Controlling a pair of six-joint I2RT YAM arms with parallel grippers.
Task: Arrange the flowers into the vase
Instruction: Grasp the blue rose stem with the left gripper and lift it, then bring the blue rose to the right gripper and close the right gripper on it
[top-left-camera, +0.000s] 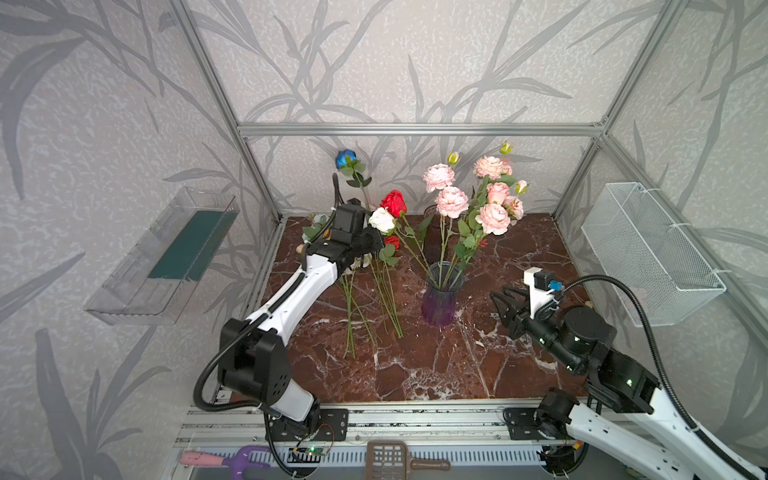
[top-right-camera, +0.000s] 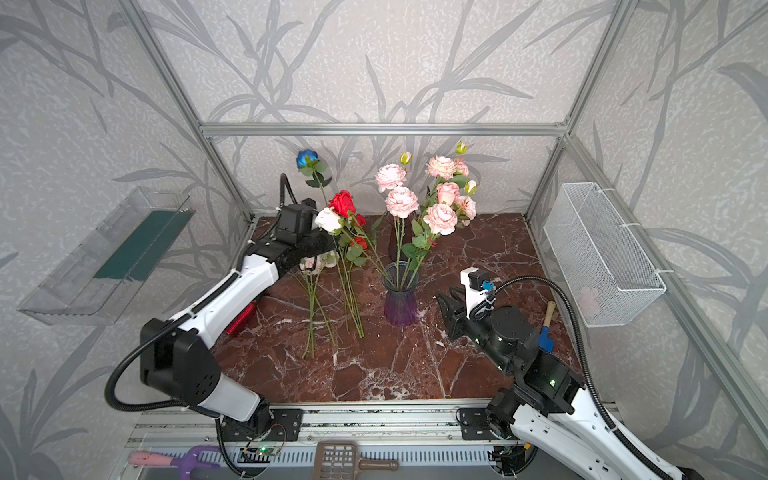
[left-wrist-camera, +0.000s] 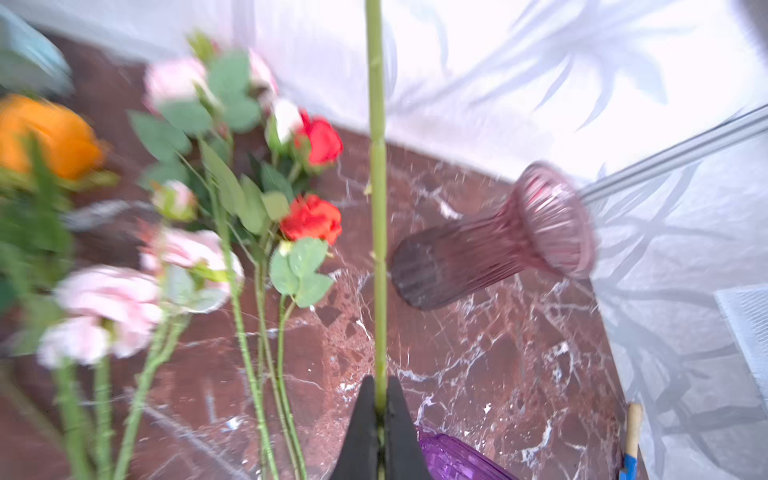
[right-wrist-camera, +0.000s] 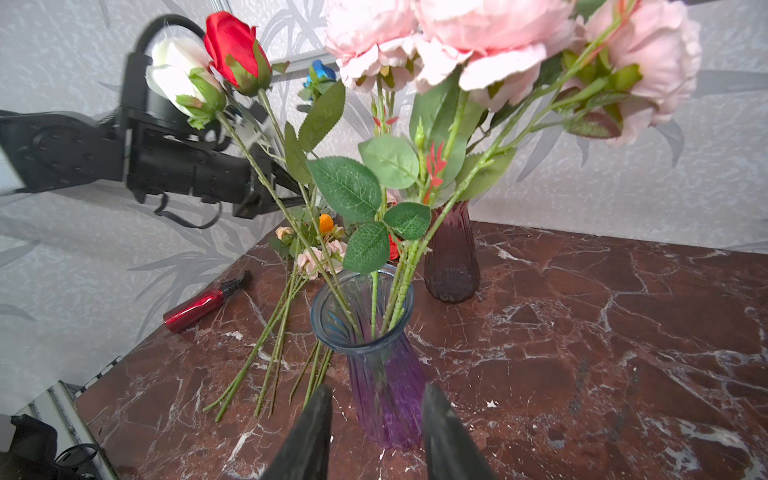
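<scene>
The ribbed blue-purple vase stands mid-table and holds several pink flowers, a red rose and a white rose. My left gripper is shut on a green stem that rises above it; in both top views it seems to lead up to the dark blue rose. Loose flowers lie on the table below that arm, an orange one among them. My right gripper is open, just right of the vase, not touching it.
A dark pink vase stands behind the purple one. A red spray bottle lies under the left arm. A wooden-handled tool lies at the right edge. A white mesh basket and a clear tray hang on the side walls.
</scene>
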